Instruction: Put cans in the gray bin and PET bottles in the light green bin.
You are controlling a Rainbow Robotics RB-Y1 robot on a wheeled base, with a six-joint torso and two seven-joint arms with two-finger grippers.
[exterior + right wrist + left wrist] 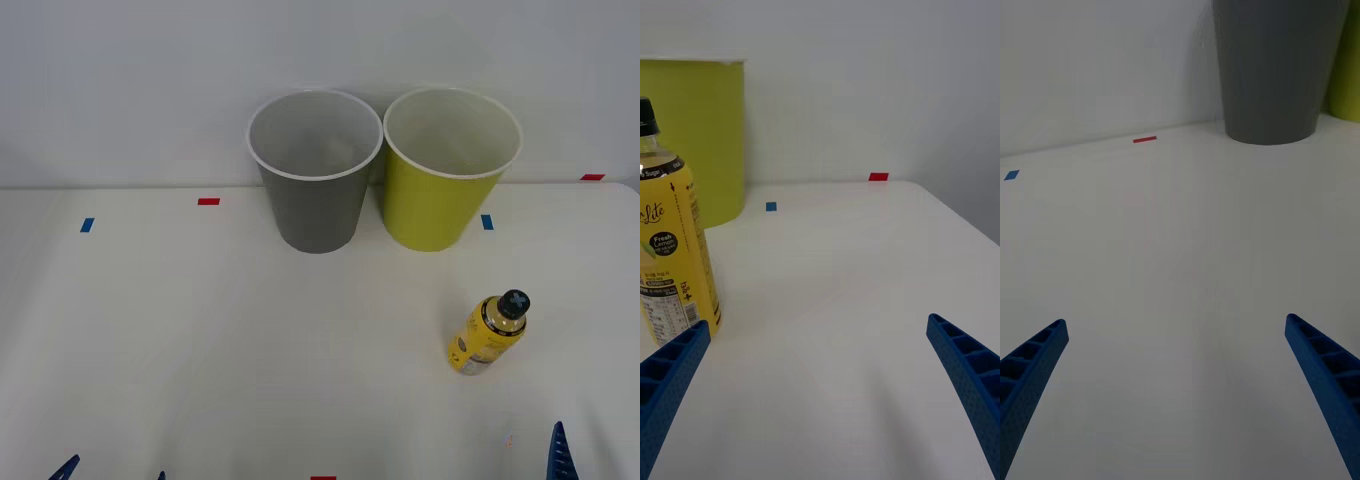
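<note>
The gray bin (315,175) and the light green bin (445,180) stand side by side at the back of the white table, both upright. One PET bottle (488,335) with a yellow label and black cap stands upright in front of the light green bin. My right gripper (820,352) is open low at the table's near right; the bottle (670,255) stands just beyond one of its fingertips (681,349), with the light green bin (692,135) behind it. My left gripper (1176,352) is open at the near left, facing the gray bin (1277,67) from far off. Cans are out of view.
Small red tape marks (208,201) and blue tape marks (87,225) dot the table (250,350). A white wall rises right behind the bins. The table's right edge (970,225) runs close beside the right gripper.
</note>
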